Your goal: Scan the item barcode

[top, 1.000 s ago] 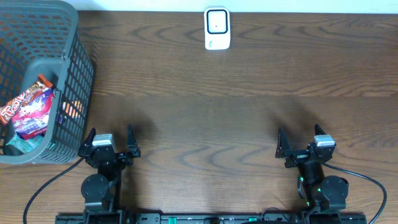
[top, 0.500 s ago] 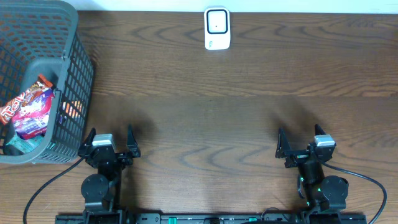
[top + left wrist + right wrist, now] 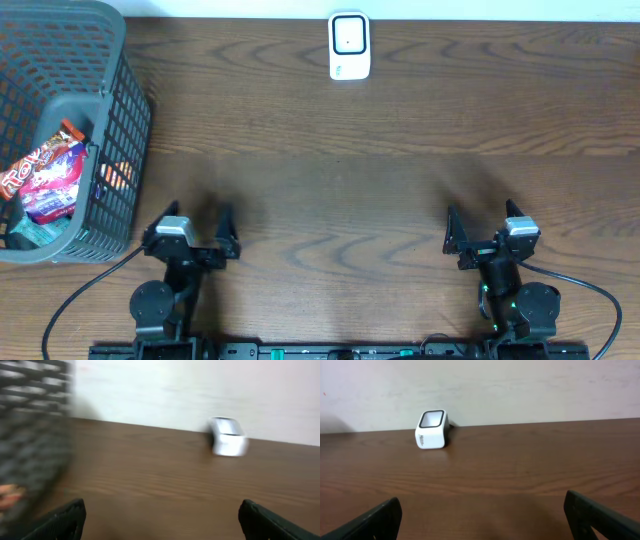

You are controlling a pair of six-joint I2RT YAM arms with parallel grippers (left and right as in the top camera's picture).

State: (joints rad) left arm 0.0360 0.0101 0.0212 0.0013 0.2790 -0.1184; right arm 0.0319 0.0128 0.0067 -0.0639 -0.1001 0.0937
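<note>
The white barcode scanner (image 3: 349,45) stands at the table's far edge; it also shows in the left wrist view (image 3: 227,442) and the right wrist view (image 3: 431,429). A red and purple snack packet (image 3: 45,172), one possible item, lies in the grey basket (image 3: 110,60) at the left. My left gripper (image 3: 190,228) is open near the front edge, just right of the basket, nothing between its fingers (image 3: 65,520). My right gripper (image 3: 482,225) is open at the front right, also with nothing in it (image 3: 482,517).
The basket also holds an orange thing (image 3: 118,175) and a teal packet (image 3: 30,232), seen through the mesh. Its blurred wall (image 3: 30,435) fills the left of the left wrist view. A pale wall rises behind the scanner. Brown wooden table (image 3: 340,180) lies between the arms and the scanner.
My left gripper has swung a little to the right, and its wrist view is blurred by motion. The right arm, scanner and basket have not moved.
</note>
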